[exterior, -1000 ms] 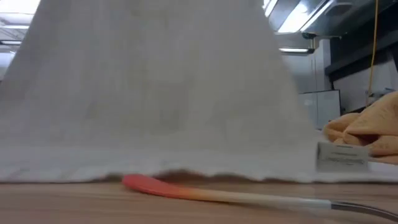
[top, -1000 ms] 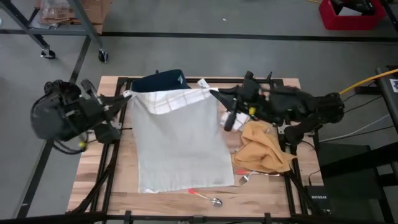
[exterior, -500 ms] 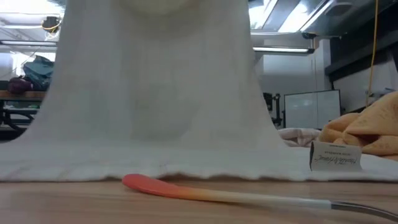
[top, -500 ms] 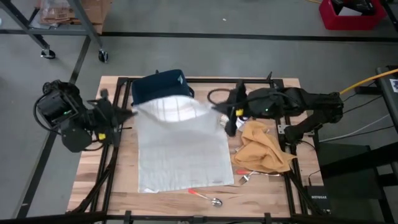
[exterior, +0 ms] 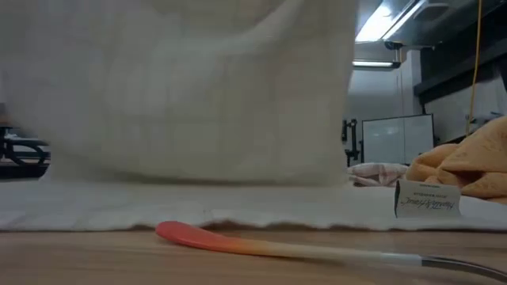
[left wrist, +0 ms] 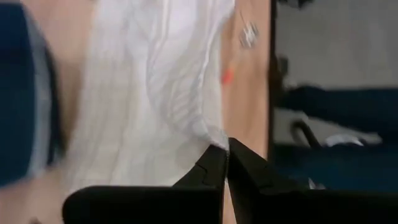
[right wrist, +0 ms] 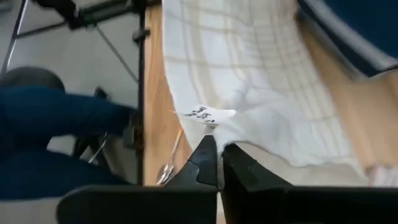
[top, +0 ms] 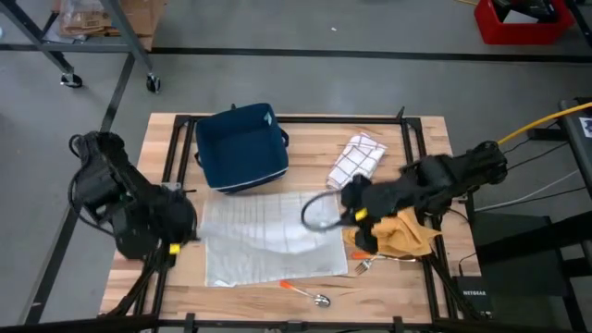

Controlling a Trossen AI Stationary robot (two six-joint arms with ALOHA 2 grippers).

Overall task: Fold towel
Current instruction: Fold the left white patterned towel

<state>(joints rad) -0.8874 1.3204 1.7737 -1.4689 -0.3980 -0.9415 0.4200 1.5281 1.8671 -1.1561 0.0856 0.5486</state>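
Wooden slats form the table [top: 416, 139], a light butcher-block top edged and crossed by black metal rails. Grey concrete floor surrounds it; a red bin [top: 518, 23] sits on the floor beyond the far right corner. The low view looks past the table into a workshop with ceiling strip lights and a whiteboard.

A dark blue fabric box [top: 240, 148] with soft, squared walls stands at the far left part of the table. To its right lies a folded checked cloth [top: 358, 159], white with dark lines. A mustard-coloured cloth [top: 407, 236] is bunched near the right edge. A spoon [top: 301, 291] with an orange-red handle and metal bowl lies along the near edge.

The towel [top: 268, 236] is pale off-white woven fabric with faint stripe lines. It lies across the centre of the table, its near part flat on the wood, its far edge lifted and draping in soft folds between the two arms.

The left gripper [left wrist: 225, 163] is at the towel's left side, fingers pressed together on a towel corner. The right gripper [right wrist: 219, 160] is at the towel's right side, fingers likewise clamped on the towel edge, beside a small white label [right wrist: 208, 114].
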